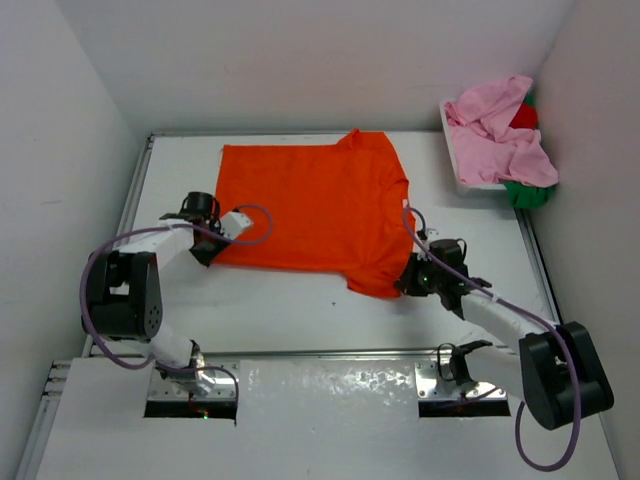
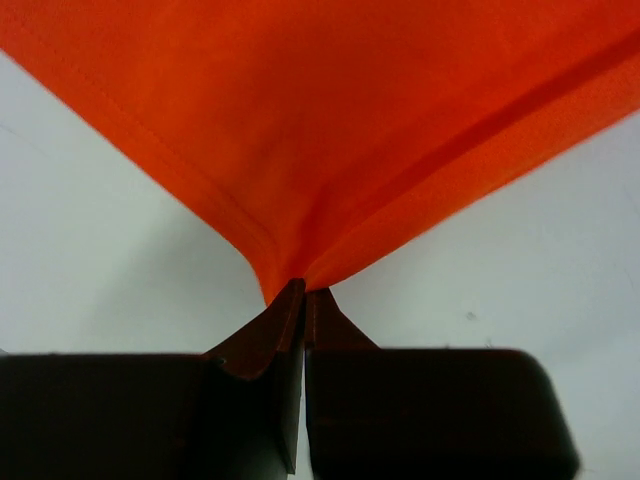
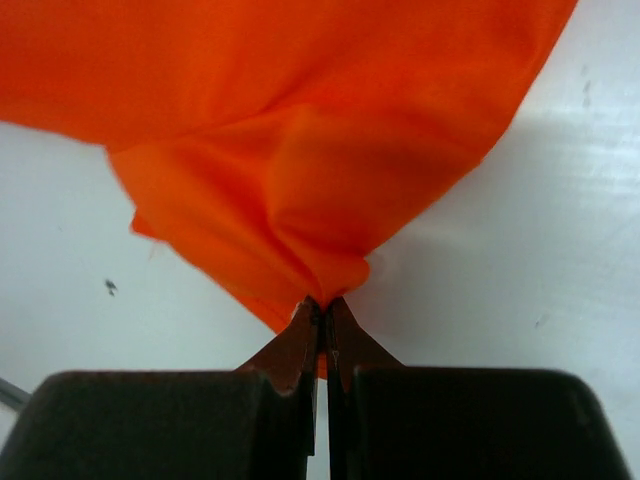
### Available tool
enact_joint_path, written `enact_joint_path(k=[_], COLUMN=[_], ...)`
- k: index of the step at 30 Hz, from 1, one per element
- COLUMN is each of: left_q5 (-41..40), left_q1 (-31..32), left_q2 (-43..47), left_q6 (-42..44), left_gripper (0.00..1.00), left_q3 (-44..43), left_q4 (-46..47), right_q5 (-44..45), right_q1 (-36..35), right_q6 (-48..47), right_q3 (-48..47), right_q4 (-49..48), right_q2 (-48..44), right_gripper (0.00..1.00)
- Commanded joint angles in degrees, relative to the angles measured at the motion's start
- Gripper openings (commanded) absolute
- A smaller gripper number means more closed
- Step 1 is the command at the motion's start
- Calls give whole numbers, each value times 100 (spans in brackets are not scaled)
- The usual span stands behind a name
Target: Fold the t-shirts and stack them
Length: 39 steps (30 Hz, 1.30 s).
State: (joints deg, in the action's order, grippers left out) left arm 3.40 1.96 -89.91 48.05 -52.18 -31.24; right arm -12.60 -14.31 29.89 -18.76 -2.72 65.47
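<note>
Left gripper [image 2: 303,292] is pinched shut on the near-left corner of the orange shirt [image 1: 310,205], jaws tight together with the hem coming straight out of the tips. Right gripper [image 3: 322,305], same deal: clamped on a bunched-up bit at the shirt's near-right end, looks like a sleeve. The shirt itself lies spread mostly flat in the middle of the table [image 1: 300,320]. Over in the far right corner there's a basket [image 1: 462,182] with the pink shirt [image 1: 500,135] heaped over it. A bit of red shirt [image 1: 523,116] pokes out behind, and the green shirt [image 1: 527,193] shows at the near right side.
</note>
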Motion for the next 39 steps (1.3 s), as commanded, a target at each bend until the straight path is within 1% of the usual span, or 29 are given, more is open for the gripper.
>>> enact_joint_path(k=[1, 4, 7, 9, 12, 13, 16, 17, 18, 19, 20, 21, 23, 29, 32, 39], left_q5=[-260, -314, -314, -314, -314, -305, -173, -138, -86, -68, -41, -41, -32, -173, -199, -314], left_q1=[42, 42, 33, 7, -55, -64, -64, -72, -64, -64, -64, -64, -64, -73, -90, -134], left_q2=[623, 808, 914, 931, 879, 835, 546, 292, 159, -7, -322, -456, -772, -1230, -1371, -1547], left_q6=[222, 231, 38, -67, -348, -523, -796, -832, -876, -946, -982, -1026, -1096, -1202, -1289, -1492], left_gripper=[0, 0, 0, 0, 0, 0, 0, 0, 0, 0, 0, 0, 0, 0, 0, 0], left_q3=[513, 823, 859, 824, 587, 386, -203, -396, -763, -941, -1117, -1388, -1557, -1927, -2059, -1953], left_q4=[180, 145, 49, 74, 259, 346, 382, 339, 295, 199, 163, 136, 127, 233, 198, 382], right_q5=[38, -5, -111, -207, -278, -261, -348, -366, -392, -471, -506, -515, -576, -489, -506, -357], right_q1=[-90, -99, -99, -81, -72, -46, 181, 252, 331, 428, 455, 455, 481, 683, 754, 771], right_q6=[176, -35, -141, -115, -176, -229, -177, -168, -185, -229, -281, -421, -528, -633, -695, -1046], right_q3=[223, 154, -91, -258, -829, -1144, -1664, -1796, -2076, -2192, -2289, -2420, -2526, -3089, -3370, -3993], right_q4=[-185, 156, 255, 228, 255, 402, 308, 307, 307, 151, 106, 53, -175, -492, -475, -247], right_q2=[-298, -325, -333, -281, 61, 262, 701, 852, 1001, 1159, 1465, 1599, 1958, 2566, 2848, 3322], right_gripper=[0, 0, 0, 0, 0, 0, 0, 0, 0, 0, 0, 0, 0, 0, 0, 0])
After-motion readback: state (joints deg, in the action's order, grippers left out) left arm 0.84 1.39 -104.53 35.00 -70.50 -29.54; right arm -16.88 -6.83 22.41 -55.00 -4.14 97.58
